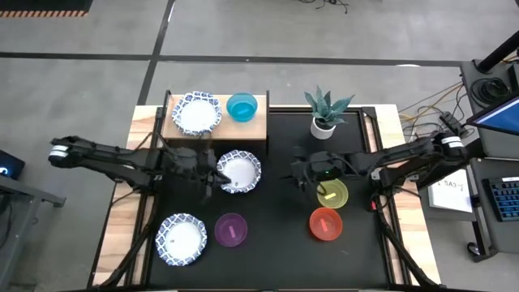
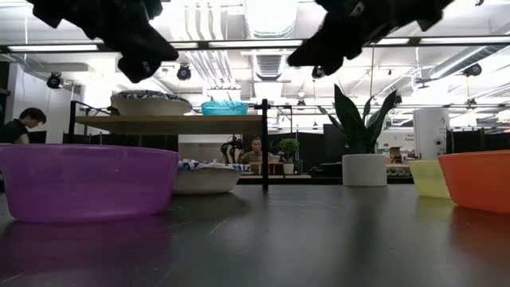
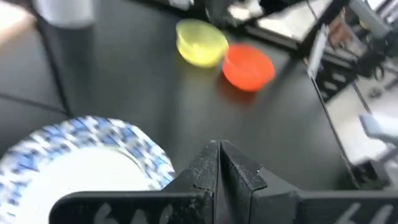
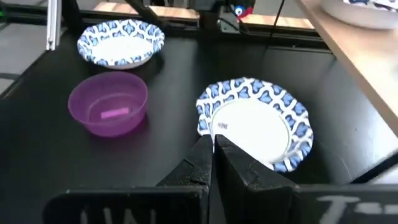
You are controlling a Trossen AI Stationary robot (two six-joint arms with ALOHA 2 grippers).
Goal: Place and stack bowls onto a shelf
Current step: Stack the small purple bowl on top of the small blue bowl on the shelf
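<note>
Two patterned bowls lie on the black bench [image 1: 276, 243], one mid-bench [image 1: 240, 171] and one near the front-left edge [image 1: 182, 238]; a third [image 1: 195, 113] sits on the shelf [image 1: 255, 130] beside the blue bowl [image 1: 242, 106]. Purple [image 1: 231, 229], yellow [image 1: 332, 193] and red [image 1: 326, 224] bowls stand apart. The left hand [image 1: 217, 177], fingers pressed together and empty, hovers at the mid-bench bowl's rim; the right hand [image 1: 302, 173], likewise closed and empty, hangs near the yellow bowl.

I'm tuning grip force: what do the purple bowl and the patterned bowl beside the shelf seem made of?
The purple bowl looks like translucent plastic: light passes through its wall in the low view. The patterned bowl looks like thin paper or light plastic, with a scalloped printed rim; which one is unclear.
</note>
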